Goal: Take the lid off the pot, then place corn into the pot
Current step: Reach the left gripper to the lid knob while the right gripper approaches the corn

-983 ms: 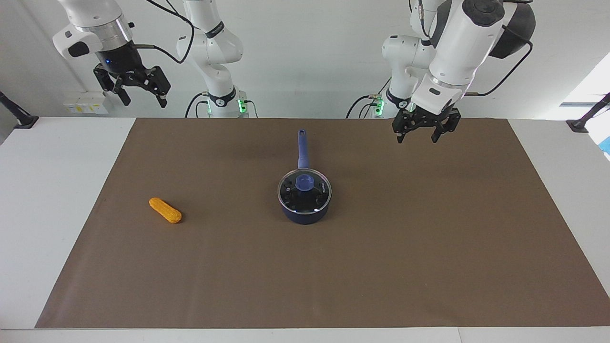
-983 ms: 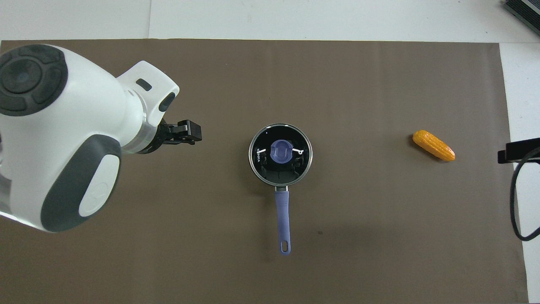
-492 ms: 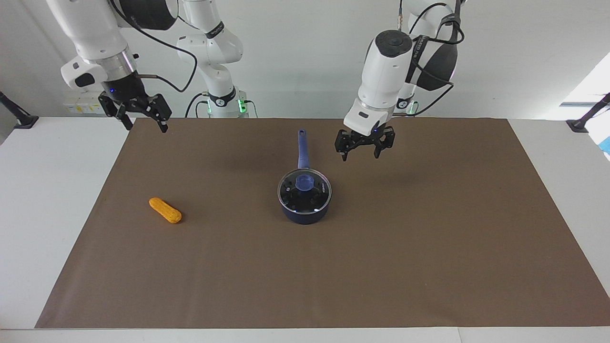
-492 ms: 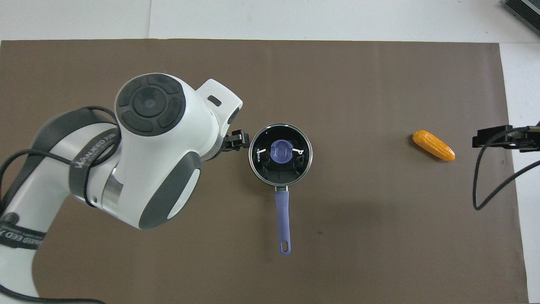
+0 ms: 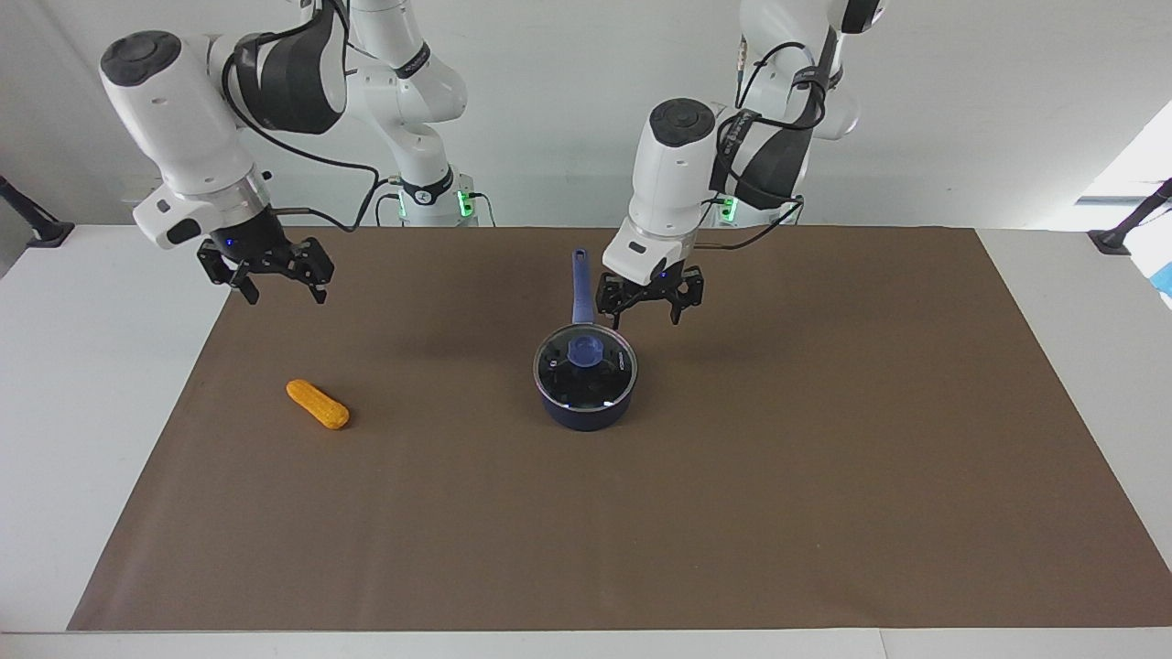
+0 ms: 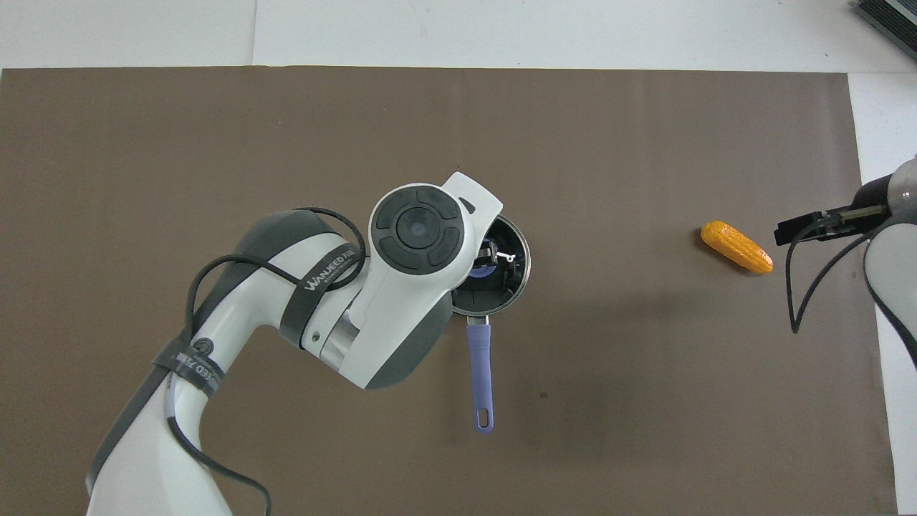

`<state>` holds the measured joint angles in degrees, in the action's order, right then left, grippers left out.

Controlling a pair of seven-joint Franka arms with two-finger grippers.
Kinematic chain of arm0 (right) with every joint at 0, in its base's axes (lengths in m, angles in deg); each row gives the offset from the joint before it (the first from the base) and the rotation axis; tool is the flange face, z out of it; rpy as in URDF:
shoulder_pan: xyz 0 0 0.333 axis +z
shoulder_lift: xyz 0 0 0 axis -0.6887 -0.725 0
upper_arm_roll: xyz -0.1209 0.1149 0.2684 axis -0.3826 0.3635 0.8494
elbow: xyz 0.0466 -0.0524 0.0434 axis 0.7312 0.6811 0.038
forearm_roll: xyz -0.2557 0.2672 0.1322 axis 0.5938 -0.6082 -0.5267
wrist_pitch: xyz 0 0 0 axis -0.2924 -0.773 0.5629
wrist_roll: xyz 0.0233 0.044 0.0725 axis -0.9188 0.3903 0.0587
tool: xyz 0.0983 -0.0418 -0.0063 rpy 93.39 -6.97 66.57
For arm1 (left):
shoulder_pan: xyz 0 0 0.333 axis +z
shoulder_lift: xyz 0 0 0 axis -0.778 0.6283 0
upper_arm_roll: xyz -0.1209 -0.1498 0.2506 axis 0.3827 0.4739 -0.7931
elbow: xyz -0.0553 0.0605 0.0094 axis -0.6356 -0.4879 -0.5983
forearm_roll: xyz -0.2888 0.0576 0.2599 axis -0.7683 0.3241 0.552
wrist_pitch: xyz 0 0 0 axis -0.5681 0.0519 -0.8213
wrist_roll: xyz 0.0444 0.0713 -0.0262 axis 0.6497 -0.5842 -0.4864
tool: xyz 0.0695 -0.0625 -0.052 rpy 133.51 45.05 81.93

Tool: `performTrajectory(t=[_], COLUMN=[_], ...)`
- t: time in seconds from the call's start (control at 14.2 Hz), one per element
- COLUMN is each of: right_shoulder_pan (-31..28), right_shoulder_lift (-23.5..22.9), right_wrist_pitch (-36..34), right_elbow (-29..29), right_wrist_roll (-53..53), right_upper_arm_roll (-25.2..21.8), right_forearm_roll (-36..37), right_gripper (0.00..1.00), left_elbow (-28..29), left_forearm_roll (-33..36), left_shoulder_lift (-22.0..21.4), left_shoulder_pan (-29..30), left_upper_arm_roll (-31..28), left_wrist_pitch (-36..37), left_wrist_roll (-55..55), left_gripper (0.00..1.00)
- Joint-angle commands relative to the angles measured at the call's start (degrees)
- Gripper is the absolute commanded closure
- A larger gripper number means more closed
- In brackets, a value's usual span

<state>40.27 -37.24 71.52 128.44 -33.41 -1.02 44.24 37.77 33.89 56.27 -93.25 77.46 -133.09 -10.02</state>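
Observation:
The dark blue pot (image 5: 586,414) stands mid-mat, its long blue handle (image 5: 580,284) pointing toward the robots. The glass lid (image 5: 584,351) with its blue knob sits on the pot. My left gripper (image 5: 648,309) is open and hangs in the air just above the pot's rim, touching nothing. In the overhead view the left wrist covers the left part of the lid (image 6: 514,266). The orange-yellow corn (image 5: 318,404) lies on the mat toward the right arm's end and also shows in the overhead view (image 6: 736,246). My right gripper (image 5: 279,277) is open, in the air over the mat's edge beside the corn.
A brown mat (image 5: 824,458) covers the table, with white table margins (image 5: 82,384) at both ends. The pot's handle (image 6: 480,373) sticks out toward the robots. Black camera stands (image 5: 1122,233) sit at the table's corners near the robots.
The left arm has swung in from its end of the table and come down to just above the pot. The right gripper has come down toward the corn. Pot, lid and corn have not moved.

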Motion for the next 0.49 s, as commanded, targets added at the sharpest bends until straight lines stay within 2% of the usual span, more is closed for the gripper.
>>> performTrajectory(t=[0.0, 0.14, 0.21, 0.42], right_shoulder_pan=[-1.23, -0.62, -0.44, -1.05], right_shoulder_lift=[-3.39, -3.76, -3.58, -5.59], right_wrist_pitch=[4.91, 11.32, 12.13, 14.32], right_elbow=[0.88, 3.07, 3.95, 7.29], right_wrist_roll=[2.55, 5.0, 7.89, 21.32], right_upper_arm_roll=[0.4, 0.4, 0.4, 0.4], right_forearm_roll=[-0.04, 0.05, 0.05, -0.03], right_gripper=[0.0, 0.0, 0.0, 0.0], left_elbow=[-2.79, -7.6, -10.42, -11.85], left_forearm_roll=[2.31, 4.51, 4.87, 5.22], left_shoulder_lift=[3.65, 8.39, 10.5, 11.14], left_shoulder_pan=[-3.68, -5.37, -5.37, -5.29], left_upper_arm_roll=[-1.11, -1.2, -1.2, -1.29], left_wrist_pitch=[-1.36, -1.11, -0.67, 1.26], left_wrist_roll=[-2.16, -5.74, -7.51, -7.7], left_gripper=[0.0, 0.0, 0.0, 0.0])
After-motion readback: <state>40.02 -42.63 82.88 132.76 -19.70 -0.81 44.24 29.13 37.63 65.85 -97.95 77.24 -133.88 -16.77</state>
